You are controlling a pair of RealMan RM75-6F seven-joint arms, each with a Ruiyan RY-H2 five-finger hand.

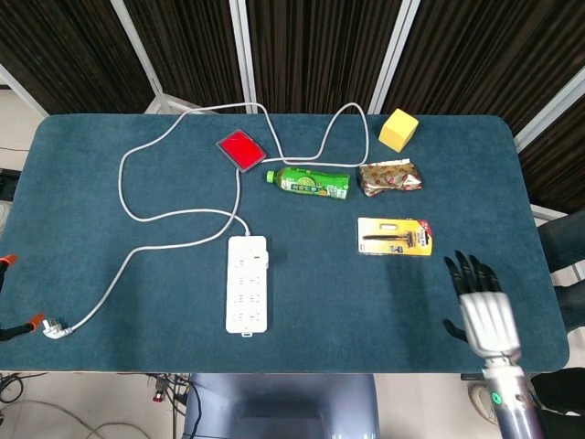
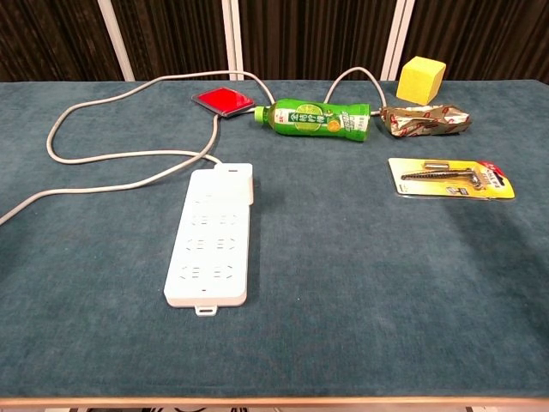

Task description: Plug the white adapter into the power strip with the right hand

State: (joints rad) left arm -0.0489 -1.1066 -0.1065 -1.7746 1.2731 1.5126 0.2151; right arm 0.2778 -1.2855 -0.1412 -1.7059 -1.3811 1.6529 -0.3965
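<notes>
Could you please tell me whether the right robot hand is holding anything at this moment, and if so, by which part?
Nothing is held. The right robot hand hangs over the table's near right edge with its fingers spread apart and nothing in them. The left hand is just in view at the left edge.

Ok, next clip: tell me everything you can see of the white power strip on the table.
The white power strip is a long, flat, plastic-looking bar with rounded corners, lying flat on the blue table left of centre. Rows of sockets run along its top, and a small tab sticks out at its near end. A white adapter sits plugged in at its far right corner. A grey cord leaves the far end. No robot hand touches it.
</notes>
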